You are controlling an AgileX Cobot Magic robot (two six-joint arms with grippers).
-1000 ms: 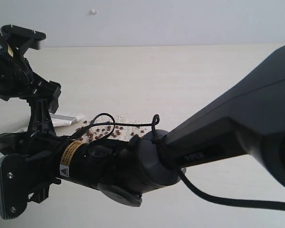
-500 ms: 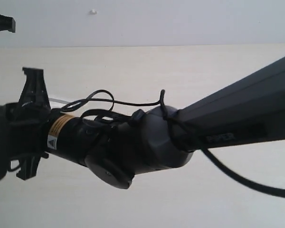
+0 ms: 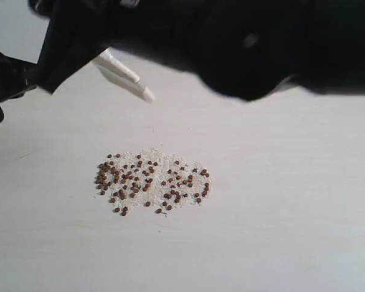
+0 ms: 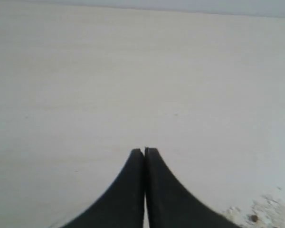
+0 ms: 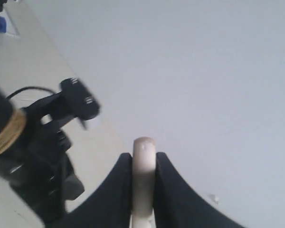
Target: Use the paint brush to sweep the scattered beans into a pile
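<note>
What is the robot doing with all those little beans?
It is holding a brush to sweep them together. The right end effector is clamped on the pale handle of the paint brush, lifted up away from the table. The left end effector is shut and holds nothing, raised above the table, well away from the mess. The beans lie in one loose patch, mixed with pale crumbs.

The bulky black robot arm (image 3: 243,42) has cleared the pale desk's (image 3: 292,231) middle, uncovering the tiny reddish-brown beans (image 3: 152,182); the black left gripper (image 4: 144,152) has closed, empty.
</note>
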